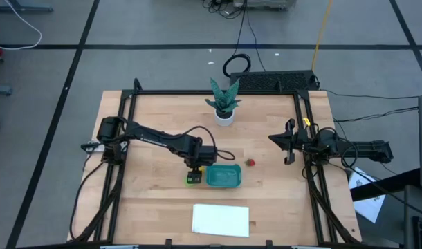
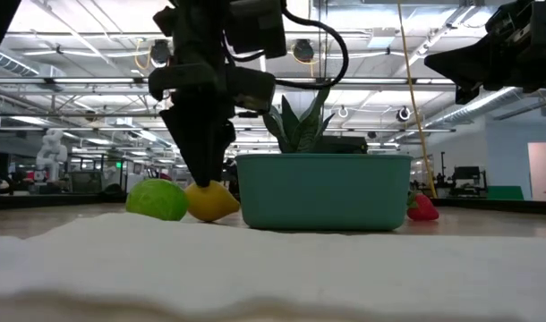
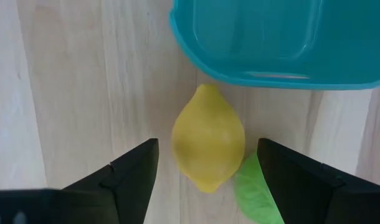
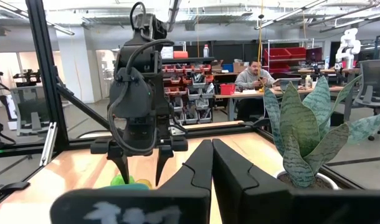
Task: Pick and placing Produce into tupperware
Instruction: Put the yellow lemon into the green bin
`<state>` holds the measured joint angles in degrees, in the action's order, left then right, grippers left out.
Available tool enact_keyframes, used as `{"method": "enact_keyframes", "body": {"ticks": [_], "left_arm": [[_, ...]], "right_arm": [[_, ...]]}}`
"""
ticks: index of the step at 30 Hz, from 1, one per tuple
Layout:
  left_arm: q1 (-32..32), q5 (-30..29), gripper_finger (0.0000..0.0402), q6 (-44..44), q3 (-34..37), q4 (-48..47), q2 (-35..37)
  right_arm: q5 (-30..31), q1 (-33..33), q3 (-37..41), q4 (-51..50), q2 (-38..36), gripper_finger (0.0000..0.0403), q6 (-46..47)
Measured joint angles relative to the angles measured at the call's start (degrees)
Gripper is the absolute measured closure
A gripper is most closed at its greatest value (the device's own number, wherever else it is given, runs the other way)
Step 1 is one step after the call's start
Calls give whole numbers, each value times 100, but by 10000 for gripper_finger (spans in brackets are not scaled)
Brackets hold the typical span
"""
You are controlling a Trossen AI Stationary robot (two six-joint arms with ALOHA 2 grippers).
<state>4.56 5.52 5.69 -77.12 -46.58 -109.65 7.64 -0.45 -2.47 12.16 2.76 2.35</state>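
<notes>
Right now the left gripper (image 1: 194, 173) hangs low over the wooden surface (image 1: 149, 131), a bit left of the middle of the high view. Its fingers (image 3: 131, 171) are spread wide and point down. The yellow fruit (image 3: 208, 138) lies on the surface in the gap between them, and the fingers do not touch it. You can see bare wood on each side of the fruit in the left wrist view.

The lime green fruit (image 3: 255, 193) lies just beside the yellow one, touching it or nearly so, and part of it is tucked under one finger in that view. In the low view the green one (image 2: 157, 199) sits to the left of the yellow one (image 2: 211, 201), and the fingers come down right above the yellow one.

The teal tub (image 1: 223, 176) stands just to the right of the two fruits in the high view, very close to the yellow one. Its inside looks bare in the left wrist view.

The small red fruit (image 1: 251, 162) lies by itself on the surface, up and to the right of the tub.

The right gripper (image 1: 288, 146) waits at the right edge of the surface, raised, with its fingers (image 4: 199, 168) pressed close together and holding nothing.
</notes>
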Motion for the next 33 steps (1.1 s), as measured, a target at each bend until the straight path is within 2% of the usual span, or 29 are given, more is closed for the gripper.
{"method": "enact_keyframes", "body": {"ticks": [14, 33], "left_arm": [[-22, 57, 121, -92, 435, 651, 0], [-42, 68, 122, -249, 444, 616, 0]], "right_arm": [[0, 2, -1, 2, 0, 403, 0], [0, 0, -1, 4, 0, 403, 0]]}}
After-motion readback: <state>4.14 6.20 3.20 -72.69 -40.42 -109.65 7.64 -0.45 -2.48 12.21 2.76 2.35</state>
